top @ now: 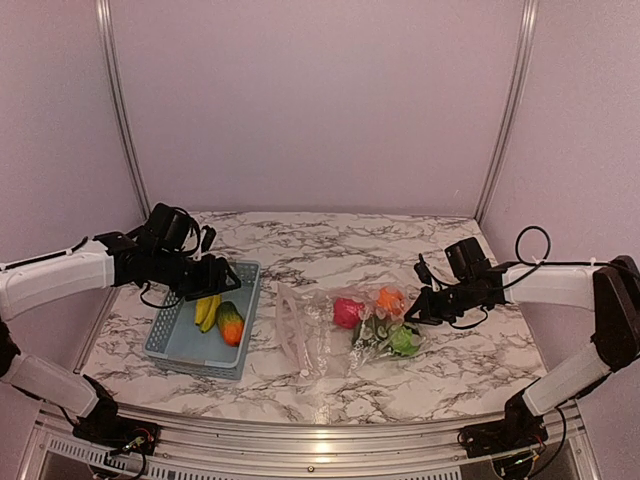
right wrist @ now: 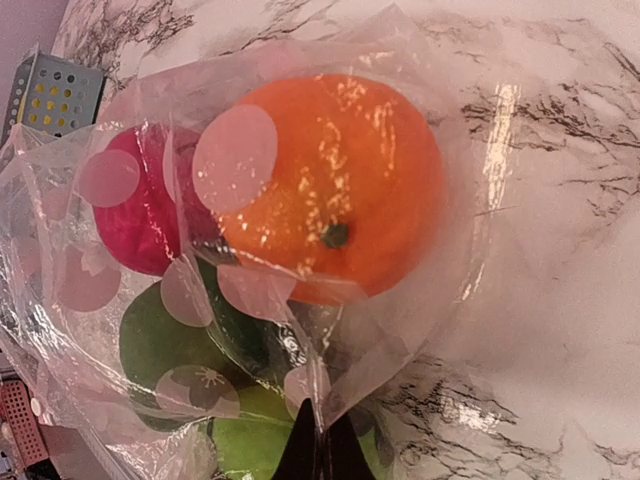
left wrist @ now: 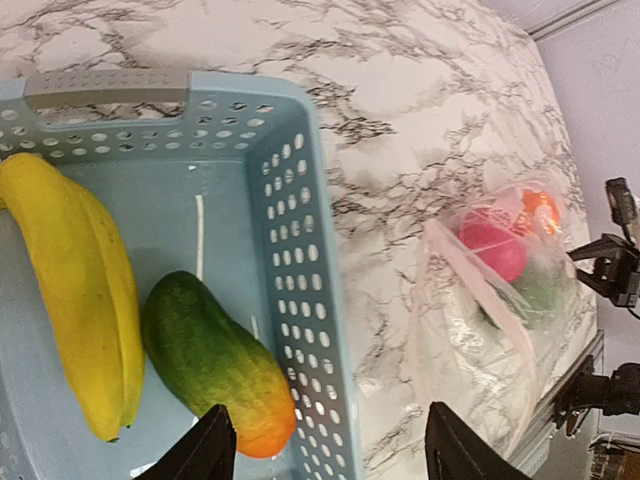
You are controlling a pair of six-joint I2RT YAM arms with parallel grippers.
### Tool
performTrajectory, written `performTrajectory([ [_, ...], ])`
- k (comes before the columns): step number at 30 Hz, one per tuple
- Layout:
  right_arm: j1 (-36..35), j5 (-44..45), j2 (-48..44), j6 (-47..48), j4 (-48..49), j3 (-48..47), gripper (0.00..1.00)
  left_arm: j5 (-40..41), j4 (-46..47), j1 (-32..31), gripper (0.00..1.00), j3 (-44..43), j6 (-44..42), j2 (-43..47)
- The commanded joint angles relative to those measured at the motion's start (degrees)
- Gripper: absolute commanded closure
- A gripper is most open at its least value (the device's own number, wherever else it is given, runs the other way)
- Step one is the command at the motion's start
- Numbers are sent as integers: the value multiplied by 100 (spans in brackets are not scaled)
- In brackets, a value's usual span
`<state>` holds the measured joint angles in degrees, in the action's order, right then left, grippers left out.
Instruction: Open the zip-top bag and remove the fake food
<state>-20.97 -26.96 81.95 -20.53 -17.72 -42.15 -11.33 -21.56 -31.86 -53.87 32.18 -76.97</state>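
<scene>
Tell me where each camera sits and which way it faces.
Top external: above and behind the arms, looking down at the table; both arms, left hand and right hand show.
Left wrist: on the left arm, looking down into the blue basket at the banana; two open fingertips show.
Right wrist: close over the zip-top bag, facing the orange; its fingertips pinch plastic.
Shared: the zip-top bag and red fruit appear in all three.

Light blue perforated basket (top: 183,342) on marble table (top: 330,240), left side; pale walls behind.
</scene>
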Motion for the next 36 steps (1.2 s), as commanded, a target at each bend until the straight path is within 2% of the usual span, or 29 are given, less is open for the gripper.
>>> performTrajectory([
  [1,49,-154,-87,-47,107,73,100,-703,976,-406,42,329,44,176],
  [5,52,-207,-91,-73,144,136,100,-844,1633,-910,59,435,306,-257],
  [9,49,-218,-134,-91,146,183,100,-908,2232,-1322,68,356,646,-885],
  [14,49,-320,-213,-115,182,298,100,-927,2608,-1691,73,-23,715,-1661],
  [19,50,-603,-257,-143,294,468,100,-1001,3114,-1736,73,-483,879,-2376],
  [24,47,-879,-238,-158,388,566,100,-1161,3489,-1793,68,-965,897,-3049],
  [29,43,-1009,-168,-144,417,578,100,-1174,3771,-1856,47,-1299,960,-3499],
  [36,45,-1117,-44,-94,413,480,100,-969,3583,-1999,29,-1691,770,-3878],
])
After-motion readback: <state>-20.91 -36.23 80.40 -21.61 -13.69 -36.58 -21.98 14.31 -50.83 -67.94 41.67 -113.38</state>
